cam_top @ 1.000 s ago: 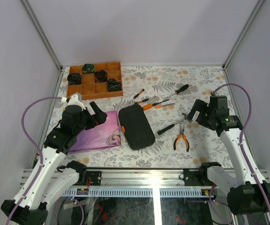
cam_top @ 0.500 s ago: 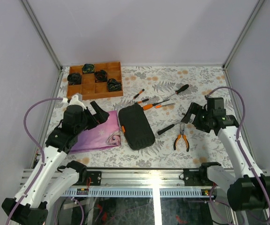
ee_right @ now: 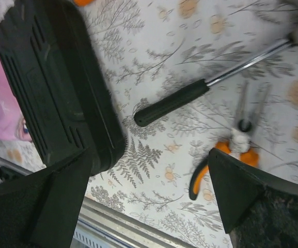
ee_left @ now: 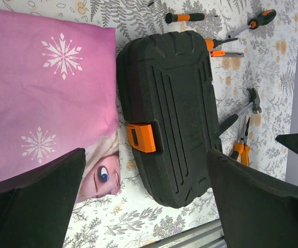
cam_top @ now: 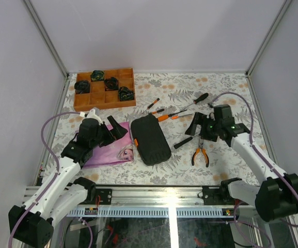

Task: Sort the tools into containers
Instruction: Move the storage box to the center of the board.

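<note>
The closed black tool case [cam_top: 150, 139] lies in the middle of the table, with its orange latch [cam_top: 136, 141] on the left side. Right of it lie the black-handled hammer [cam_top: 182, 142] and the orange-handled pliers [cam_top: 200, 154]. Several screwdrivers [cam_top: 168, 117] lie behind the case. My left gripper [cam_top: 112, 132] hovers open just left of the case, above the pink pouch [cam_top: 105, 150]. My right gripper [cam_top: 198, 129] is open over the hammer's head end. In the left wrist view the case [ee_left: 169, 111] and latch [ee_left: 141, 137] sit between the fingers. The right wrist view shows the hammer handle [ee_right: 172, 102] and pliers [ee_right: 226, 160].
A brown wooden compartment tray [cam_top: 123, 99] holding dark round items stands at the back left. The pink pouch [ee_left: 45, 93] lies flat against the case's left side. Grey walls close in the floral table cover, and a metal rail [cam_top: 169, 194] runs along the near edge.
My right gripper has swung left and lower, from the table's right side to over the hammer. My left gripper has shifted right, closer to the case. Both stay open.
</note>
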Robot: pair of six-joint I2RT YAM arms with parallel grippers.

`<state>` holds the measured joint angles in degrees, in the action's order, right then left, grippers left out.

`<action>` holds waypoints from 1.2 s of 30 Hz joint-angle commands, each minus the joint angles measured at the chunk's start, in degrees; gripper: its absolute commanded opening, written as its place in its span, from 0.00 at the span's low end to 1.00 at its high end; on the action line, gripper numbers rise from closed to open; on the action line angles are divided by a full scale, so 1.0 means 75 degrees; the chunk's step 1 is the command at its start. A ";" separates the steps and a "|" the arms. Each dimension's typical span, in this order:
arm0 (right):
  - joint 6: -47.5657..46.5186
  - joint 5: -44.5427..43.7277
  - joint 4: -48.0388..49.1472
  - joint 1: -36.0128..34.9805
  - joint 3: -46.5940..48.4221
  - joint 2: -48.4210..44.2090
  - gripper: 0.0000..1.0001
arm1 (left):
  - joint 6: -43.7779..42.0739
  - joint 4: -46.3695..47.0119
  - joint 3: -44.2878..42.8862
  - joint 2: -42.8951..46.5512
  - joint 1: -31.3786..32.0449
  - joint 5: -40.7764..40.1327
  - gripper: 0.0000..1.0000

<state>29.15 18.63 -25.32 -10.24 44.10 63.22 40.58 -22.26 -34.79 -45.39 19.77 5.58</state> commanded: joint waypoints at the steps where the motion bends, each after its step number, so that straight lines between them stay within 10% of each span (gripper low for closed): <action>1: 0.0496 -0.0805 0.0735 -0.1384 0.0603 0.0575 1.00 | 0.0071 0.0601 -0.0032 -0.0173 -0.0065 -0.0081 1.00; 30: 0.0519 0.0074 0.3686 -0.3142 0.1260 0.3711 1.00 | 0.0225 0.0749 0.0446 0.0538 -0.0071 0.0259 1.00; 36: 0.0363 -0.0025 0.3610 -0.3170 0.1298 0.3871 0.84 | 0.0413 0.0915 0.1040 0.0969 -0.0070 0.0533 1.00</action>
<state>33.52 20.05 1.13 -33.95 51.20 92.01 42.00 -19.90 -30.30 -40.80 19.77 6.74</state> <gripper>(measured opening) 0.899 0.995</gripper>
